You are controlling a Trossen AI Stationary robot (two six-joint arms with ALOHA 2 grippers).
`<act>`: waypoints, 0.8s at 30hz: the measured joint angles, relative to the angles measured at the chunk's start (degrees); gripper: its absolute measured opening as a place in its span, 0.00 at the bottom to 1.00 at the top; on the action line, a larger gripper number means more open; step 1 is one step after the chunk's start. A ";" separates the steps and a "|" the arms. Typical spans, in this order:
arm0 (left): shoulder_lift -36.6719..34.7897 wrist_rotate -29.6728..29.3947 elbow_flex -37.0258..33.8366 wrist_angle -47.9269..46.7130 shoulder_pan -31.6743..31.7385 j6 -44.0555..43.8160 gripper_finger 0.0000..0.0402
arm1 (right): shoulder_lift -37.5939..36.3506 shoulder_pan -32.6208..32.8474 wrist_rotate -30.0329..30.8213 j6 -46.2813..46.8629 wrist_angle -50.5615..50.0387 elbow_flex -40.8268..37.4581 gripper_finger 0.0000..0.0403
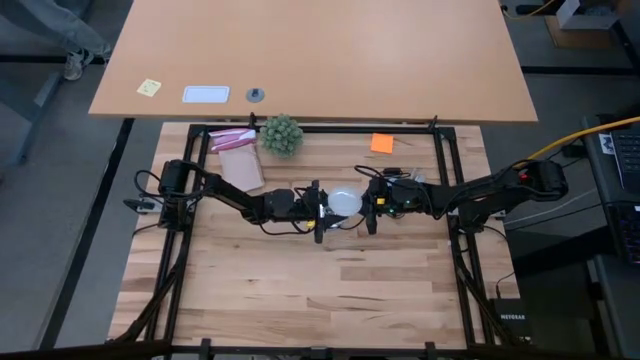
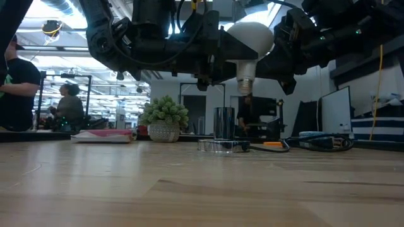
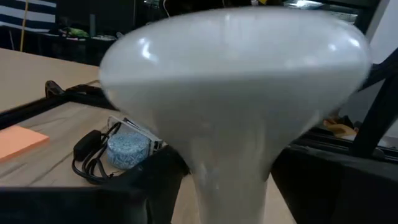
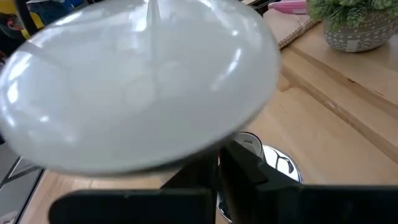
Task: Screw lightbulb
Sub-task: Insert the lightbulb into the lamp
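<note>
Nearest lay the bare pale butcher-block tabletop (image 2: 189, 189), with nothing on its front half. Over its middle the two dark arms met from either side, and between them hung the small white frosted lightbulb (image 2: 249, 39), dome up and greyish screw base pointing down, clear of the wood. Its base hung above a shiny round metal socket (image 2: 223, 129) that stood on the table with a black cord (image 2: 315, 144) trailing away to one side.

The right gripper (image 1: 372, 205) was closed tight, its dark fingers beside the bulb; it was not the one holding the bulb. The left gripper (image 1: 320, 211) sat at the bulb's other side, its fingers part open and holding the bulb by the neck.

Further back stood a small green plant in a pale woven pot (image 2: 163, 118), with a flat pink packet (image 1: 232, 139) beside it, a small light-blue speckled object (image 3: 128, 148) and an orange sticky note (image 1: 382, 143). Beyond the table, people (image 2: 66, 107) sat in the room.
</note>
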 joint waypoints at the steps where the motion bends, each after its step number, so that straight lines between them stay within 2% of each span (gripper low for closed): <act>1: 0.00 0.00 0.00 0.00 0.00 0.04 0.52 | 0.00 0.00 0.00 0.00 0.01 0.00 0.05; 6: 0.00 0.04 0.26 -0.15 0.00 0.22 0.49 | 0.00 0.00 0.00 0.00 0.20 0.00 0.05; 15: -0.02 -0.22 3.57 -2.22 0.07 1.81 0.51 | 1.57 0.04 0.80 0.00 -0.06 2.68 0.05; 24: -0.10 0.28 3.58 -3.17 0.17 3.61 0.44 | 1.84 0.04 0.90 -0.56 -2.43 2.78 0.05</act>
